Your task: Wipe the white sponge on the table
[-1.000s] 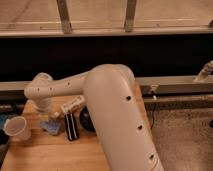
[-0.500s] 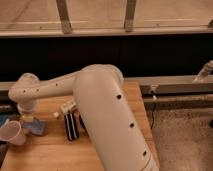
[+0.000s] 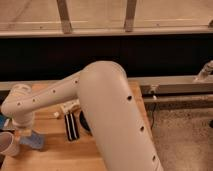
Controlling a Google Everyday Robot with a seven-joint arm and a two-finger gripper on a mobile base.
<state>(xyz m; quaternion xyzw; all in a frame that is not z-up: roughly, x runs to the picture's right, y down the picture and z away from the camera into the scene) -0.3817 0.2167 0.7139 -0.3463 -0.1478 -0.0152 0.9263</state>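
Camera view: gripper (image 3: 21, 134) sits low over the table (image 3: 60, 152); its opening cannot be told, paper cup (image 3: 8, 144) just beside it.

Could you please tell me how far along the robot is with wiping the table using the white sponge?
Done: the arm reaches to the table's left edge. In hand: the end effector hangs low over the table, beside the paper cup. I cannot make out the white sponge, so whether it is gripped is unclear. Left: the wiping itself, as far as I can judge.
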